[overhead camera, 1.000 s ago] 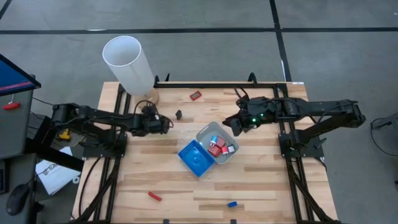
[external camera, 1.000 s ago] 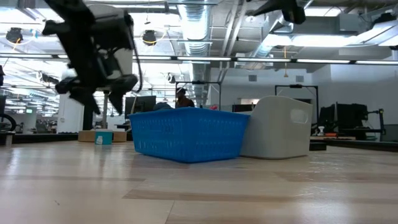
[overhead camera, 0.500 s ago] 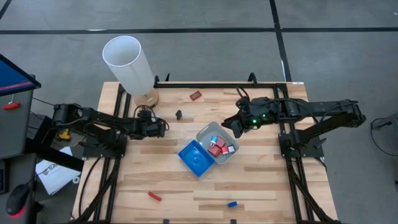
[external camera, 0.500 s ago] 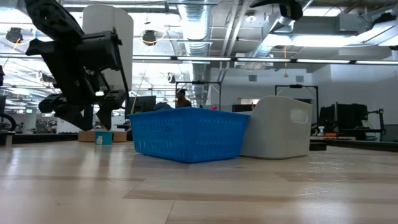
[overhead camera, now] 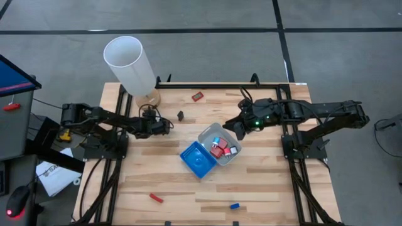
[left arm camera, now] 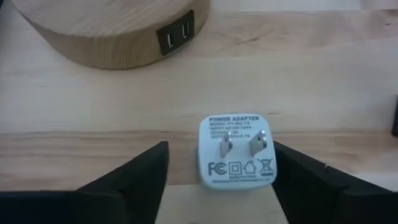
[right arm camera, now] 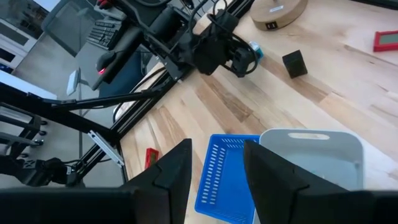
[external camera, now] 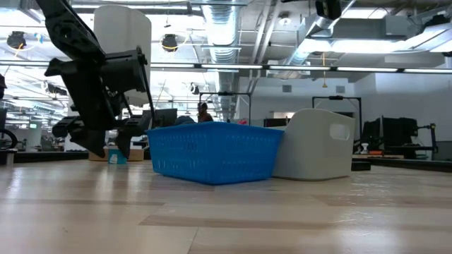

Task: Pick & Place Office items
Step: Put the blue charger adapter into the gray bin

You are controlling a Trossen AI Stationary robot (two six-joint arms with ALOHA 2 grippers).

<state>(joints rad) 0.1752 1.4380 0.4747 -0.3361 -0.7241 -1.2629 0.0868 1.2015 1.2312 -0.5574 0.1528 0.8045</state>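
A small light-blue and white power adapter (left arm camera: pixel 237 149) stands on the table with its prongs toward the wrist camera, just in front of the wooden base (left arm camera: pixel 106 31) of the tall white cylinder (overhead camera: pixel 129 63). My left gripper (overhead camera: pixel 164 125) is low over the table and open, with one finger on each side of the adapter. My right gripper (overhead camera: pixel 233 127) hangs open and empty above the far rim of the grey tray (overhead camera: pixel 221 133). That tray holds several red, blue and white items. The blue tray (overhead camera: pixel 196 158) sits against it.
Loose on the table lie a black block (overhead camera: pixel 180 115), a red piece (overhead camera: pixel 198 96) near the far edge, another red piece (overhead camera: pixel 156 198) and a blue piece (overhead camera: pixel 234 206) near the front edge. The cylinder's base (overhead camera: pixel 149 97) stands close behind my left gripper.
My left gripper has sunk toward the table, coming down beside the cylinder's wooden base. My right gripper has stayed in place above the grey tray.
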